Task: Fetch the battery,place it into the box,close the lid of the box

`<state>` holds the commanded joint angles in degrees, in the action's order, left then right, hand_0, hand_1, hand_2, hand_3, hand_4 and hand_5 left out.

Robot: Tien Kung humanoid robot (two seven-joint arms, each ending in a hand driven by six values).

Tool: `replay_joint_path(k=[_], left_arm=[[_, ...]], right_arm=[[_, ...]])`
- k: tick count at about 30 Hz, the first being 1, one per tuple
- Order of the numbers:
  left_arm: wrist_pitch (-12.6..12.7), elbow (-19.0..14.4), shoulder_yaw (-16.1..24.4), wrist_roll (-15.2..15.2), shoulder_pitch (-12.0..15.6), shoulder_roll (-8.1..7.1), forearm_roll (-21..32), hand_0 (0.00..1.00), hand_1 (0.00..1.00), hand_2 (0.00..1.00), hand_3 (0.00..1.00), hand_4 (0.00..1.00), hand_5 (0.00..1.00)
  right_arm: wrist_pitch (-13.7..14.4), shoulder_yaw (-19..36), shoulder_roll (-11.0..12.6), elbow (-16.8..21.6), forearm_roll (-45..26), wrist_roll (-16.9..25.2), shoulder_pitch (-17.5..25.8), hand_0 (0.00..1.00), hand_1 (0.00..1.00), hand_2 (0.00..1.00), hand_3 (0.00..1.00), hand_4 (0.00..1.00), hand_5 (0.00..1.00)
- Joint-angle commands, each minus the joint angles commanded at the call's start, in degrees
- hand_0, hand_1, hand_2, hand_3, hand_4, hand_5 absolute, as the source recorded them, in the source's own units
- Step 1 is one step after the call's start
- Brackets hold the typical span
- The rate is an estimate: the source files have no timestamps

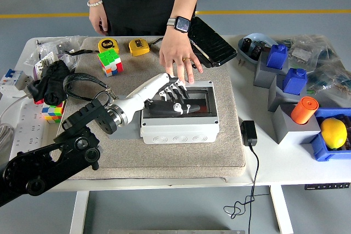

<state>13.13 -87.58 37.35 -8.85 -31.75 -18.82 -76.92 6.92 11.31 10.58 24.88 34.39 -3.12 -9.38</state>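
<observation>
The left hand [174, 94] is laid flat on top of the box [180, 112]. Its fingers [176, 90] are spread out and a little bent, and nothing is held in them. They are pressed down on the clear lid [186, 102], which is seen lying almost flat over the box's window. The white forearm comes in from the lower left, over the grey mat [164, 152]. The right hand is not seen at all.

The battery cannot be made out for sure. The window under the lid looks dark, and part of it is hidden by the robot's fingers. It is judged that the battery is already inside, but this cannot be told from the picture.

The lid looks thin, hard and smooth. It is likely light and easy to swing on its hinge at the far side. It could slip under smooth fingers, so it is best pushed flat from above, near its front edge, until it is felt to click. The box looks hard and stiff, and it may slide on the mat if it is pushed from the side.

Just behind the box, a person's hand [178, 53] is held above the mat with the fingers spread, close to the robot's fingertips. It could be bumped. A black case [211, 42] lies beside that hand. Farther left, a colour cube [110, 62] and two tape measures [123, 46] are seen.
</observation>
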Motion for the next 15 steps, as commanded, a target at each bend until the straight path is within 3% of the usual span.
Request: replay_joint_path(k=[5,6,11,12,15], left_arm=[[3.8,-1.5,5.2,6.0,2.5,-0.29,6.2,0.229,0.495,0.508,0.503,0.998,0.565],[4.5,-1.6,6.5,7.2,3.2,-0.33,7.2,0.302,0.535,0.535,0.533,0.998,0.555],[5.3,-0.1,13.1,9.1,6.6,0.00,8.2,0.302,0.535,0.535,0.533,0.998,0.555],[5.2,0.9,14.9,9.0,7.4,0.20,7.8,0.631,0.641,0.609,0.593,0.996,0.554],[5.3,3.4,19.3,8.7,9.2,0.49,6.0,0.631,0.641,0.609,0.593,0.996,0.554]], right_arm=[[0.0,-1.1,0.0,-0.6,-0.8,0.0,0.1,0.605,0.625,0.606,0.545,0.925,0.454],[0.0,-1.5,0.0,-0.9,-1.2,0.0,0.2,0.605,0.625,0.606,0.545,0.925,0.454],[0.0,-3.4,0.0,-2.2,-2.9,0.0,0.3,0.605,0.625,0.606,0.545,0.925,0.454],[0.1,-3.8,0.0,-2.5,-3.4,0.0,0.3,0.605,0.625,0.606,0.545,0.925,0.455],[0.1,-4.3,0.0,-3.1,-4.2,0.0,0.4,0.605,0.625,0.606,0.545,0.925,0.455]])
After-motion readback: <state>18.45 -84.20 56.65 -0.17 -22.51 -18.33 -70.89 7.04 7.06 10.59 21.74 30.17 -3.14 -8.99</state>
